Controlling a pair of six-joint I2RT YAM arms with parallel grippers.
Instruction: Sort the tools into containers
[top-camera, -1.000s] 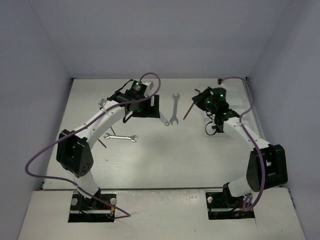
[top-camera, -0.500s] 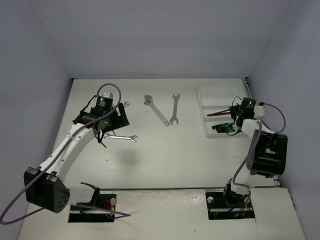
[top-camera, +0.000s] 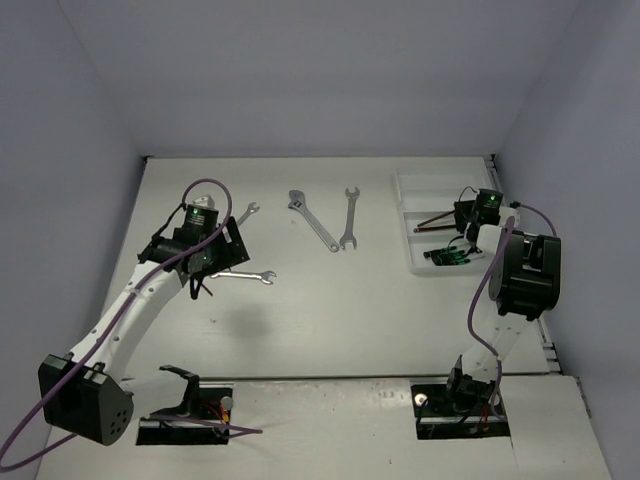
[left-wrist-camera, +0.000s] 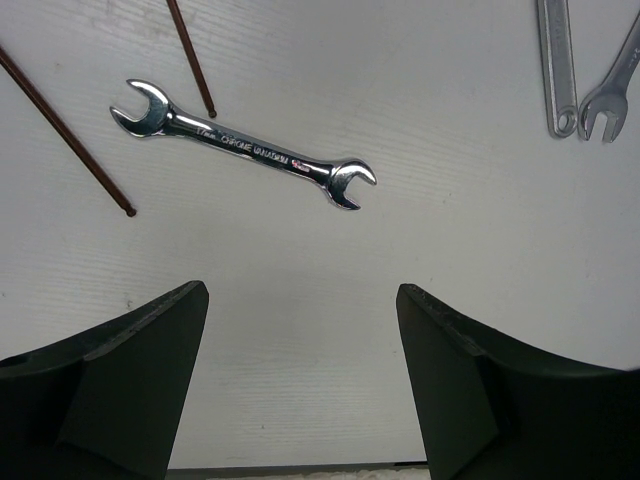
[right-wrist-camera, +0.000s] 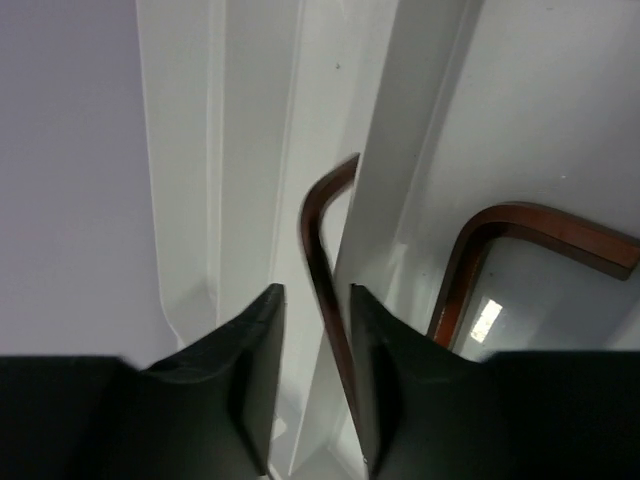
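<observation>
A silver open-end wrench lies on the table just ahead of my left gripper, which hovers open with nothing in it. Two dark hex keys lie left of that wrench. My right gripper hangs over the white tray. Its jaws stand slightly apart, with a brown hex key loose between them, blurred, against the tray's divider. Another hex key lies in the same compartment. Green-and-black screwdrivers lie in the tray's near compartment.
An adjustable wrench and a long open-end wrench lie at the table's middle back. A small wrench lies beyond the left arm. Walls close in the table on three sides.
The right jaws have parted around the hex key over the tray. The left gripper has moved well to the left and a little nearer, toward the open-end wrench, still open.
</observation>
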